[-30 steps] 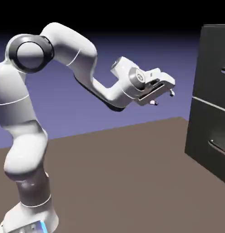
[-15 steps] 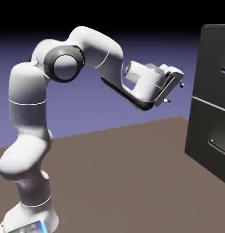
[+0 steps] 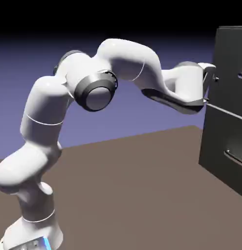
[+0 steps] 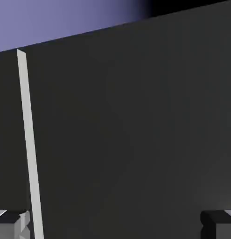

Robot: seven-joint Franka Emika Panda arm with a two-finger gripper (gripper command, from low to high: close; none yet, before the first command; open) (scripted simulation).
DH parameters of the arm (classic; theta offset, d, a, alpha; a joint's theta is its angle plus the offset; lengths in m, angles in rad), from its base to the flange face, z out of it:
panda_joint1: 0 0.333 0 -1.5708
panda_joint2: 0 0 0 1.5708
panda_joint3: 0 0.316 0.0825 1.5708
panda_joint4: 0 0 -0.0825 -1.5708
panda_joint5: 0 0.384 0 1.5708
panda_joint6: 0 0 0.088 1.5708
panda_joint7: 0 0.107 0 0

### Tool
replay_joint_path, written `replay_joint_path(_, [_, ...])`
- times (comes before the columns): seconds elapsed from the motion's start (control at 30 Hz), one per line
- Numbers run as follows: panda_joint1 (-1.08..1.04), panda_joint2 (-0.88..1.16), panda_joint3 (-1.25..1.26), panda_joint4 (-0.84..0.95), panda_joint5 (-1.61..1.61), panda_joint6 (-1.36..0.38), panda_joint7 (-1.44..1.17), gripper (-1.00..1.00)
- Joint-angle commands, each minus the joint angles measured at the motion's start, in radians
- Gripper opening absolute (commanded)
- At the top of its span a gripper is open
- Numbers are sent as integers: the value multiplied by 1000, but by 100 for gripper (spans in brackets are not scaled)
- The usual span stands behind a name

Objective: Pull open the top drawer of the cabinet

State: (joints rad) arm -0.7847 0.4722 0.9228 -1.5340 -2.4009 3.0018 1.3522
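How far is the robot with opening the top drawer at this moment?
Done: the arm is stretched out to the cabinet, and the open gripper sits at its left edge. In hand: the approach; the hand view shows mostly dark cabinet front between the empty fingertips. Left: gripping the top drawer's handle and pulling; the top drawer looks closed.

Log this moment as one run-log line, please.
phase: approach | gripper: open, empty, beside the front edge of the tall dark grey cabinet | top drawer: shut | thin silvery bar handle: not gripped
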Motion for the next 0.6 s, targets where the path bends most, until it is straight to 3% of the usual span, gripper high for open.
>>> replay_joint_path(0.0, [-14, 19, 17, 23, -44, -1, 11, 0])
replay_joint_path(0.27, [-125, 164, 145, 201, -377, -6, 96, 0])
replay_joint_path(0.57, [101, 304, -37, 490, -164, 84, -142, 0])
